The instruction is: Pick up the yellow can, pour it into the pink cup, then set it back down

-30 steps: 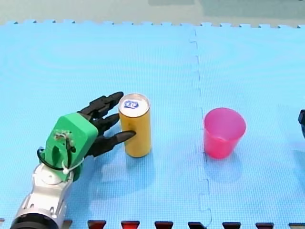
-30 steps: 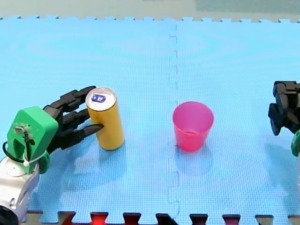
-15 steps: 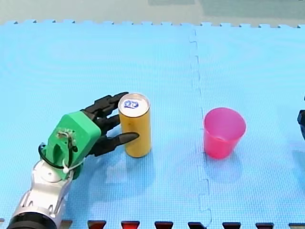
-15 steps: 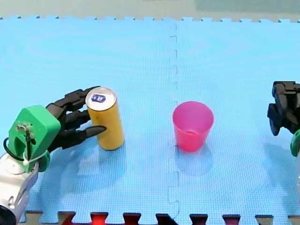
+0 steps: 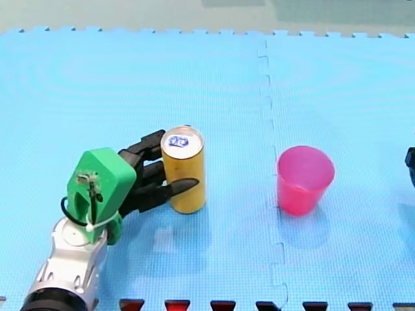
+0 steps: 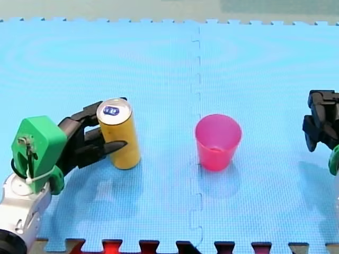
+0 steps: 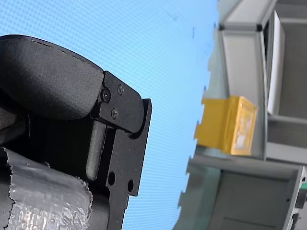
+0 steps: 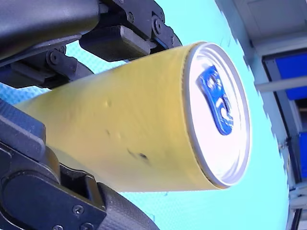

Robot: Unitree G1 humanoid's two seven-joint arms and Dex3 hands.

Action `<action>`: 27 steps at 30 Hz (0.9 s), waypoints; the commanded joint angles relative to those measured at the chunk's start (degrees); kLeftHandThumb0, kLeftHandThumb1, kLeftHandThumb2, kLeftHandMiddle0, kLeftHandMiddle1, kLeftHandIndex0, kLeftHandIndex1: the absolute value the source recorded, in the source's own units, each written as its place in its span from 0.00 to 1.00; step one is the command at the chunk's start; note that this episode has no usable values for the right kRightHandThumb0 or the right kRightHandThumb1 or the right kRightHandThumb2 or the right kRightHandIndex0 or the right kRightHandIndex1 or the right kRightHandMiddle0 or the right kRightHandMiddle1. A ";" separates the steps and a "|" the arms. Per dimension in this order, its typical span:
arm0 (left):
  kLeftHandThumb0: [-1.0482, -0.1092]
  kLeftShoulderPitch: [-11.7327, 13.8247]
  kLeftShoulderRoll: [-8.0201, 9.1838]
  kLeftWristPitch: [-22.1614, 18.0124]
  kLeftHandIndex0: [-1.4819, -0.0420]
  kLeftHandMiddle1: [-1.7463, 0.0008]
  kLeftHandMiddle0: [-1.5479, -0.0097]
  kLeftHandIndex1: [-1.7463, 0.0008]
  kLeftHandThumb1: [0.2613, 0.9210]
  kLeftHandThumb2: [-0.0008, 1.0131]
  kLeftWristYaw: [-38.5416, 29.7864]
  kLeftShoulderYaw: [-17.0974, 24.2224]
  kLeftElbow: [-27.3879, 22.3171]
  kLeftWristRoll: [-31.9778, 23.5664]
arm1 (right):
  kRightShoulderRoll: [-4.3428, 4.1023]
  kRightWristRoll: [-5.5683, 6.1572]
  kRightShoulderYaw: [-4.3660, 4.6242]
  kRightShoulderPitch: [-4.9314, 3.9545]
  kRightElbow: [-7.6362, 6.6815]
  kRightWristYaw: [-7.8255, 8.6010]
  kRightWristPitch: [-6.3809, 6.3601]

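The yellow can (image 5: 185,172) stands upright on the blue foam mat, left of centre, with its silver top and blue tab facing up. My left hand (image 5: 171,162), black-fingered behind a green wrist block, is shut on the can, with the thumb across its front and the other fingers behind it. In the second wrist view the can (image 8: 134,139) lies between black fingers (image 8: 120,28) that press on both sides. The pink cup (image 5: 304,179) stands upright to the can's right, apart from it. My right hand (image 6: 321,124) is at the mat's right edge, holding nothing.
A jigsaw seam (image 5: 269,129) runs front to back through the mat, just left of the cup. The mat's toothed front edge (image 5: 220,303) is well in front of the can. Past the mat's edge the first wrist view shows a yellow block (image 7: 230,125) and grey metal framing (image 7: 242,57).
My left hand has moved forward and right, and its fingers have closed around the can. The can, the cup and the right hand have stayed where they were.
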 commanded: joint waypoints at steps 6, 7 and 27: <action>0.18 -2.29 0.00 -0.52 0.71 1.00 0.66 1.00 0.68 0.00 -2.74 0.18 2.84 -0.63 | 0.01 0.19 -0.05 -0.31 0.04 -0.27 0.00; 0.18 -2.52 0.00 -0.36 0.71 1.00 0.66 1.00 0.67 0.00 -3.07 0.20 3.07 -0.67 | 0.03 0.22 -0.07 -0.30 0.03 -0.25 -0.05; 0.19 -2.42 2.00 -0.13 0.66 0.98 0.64 0.98 0.69 0.01 -2.50 -2.68 2.70 3.96 | 0.17 0.19 -0.02 0.06 -0.05 0.01 -0.77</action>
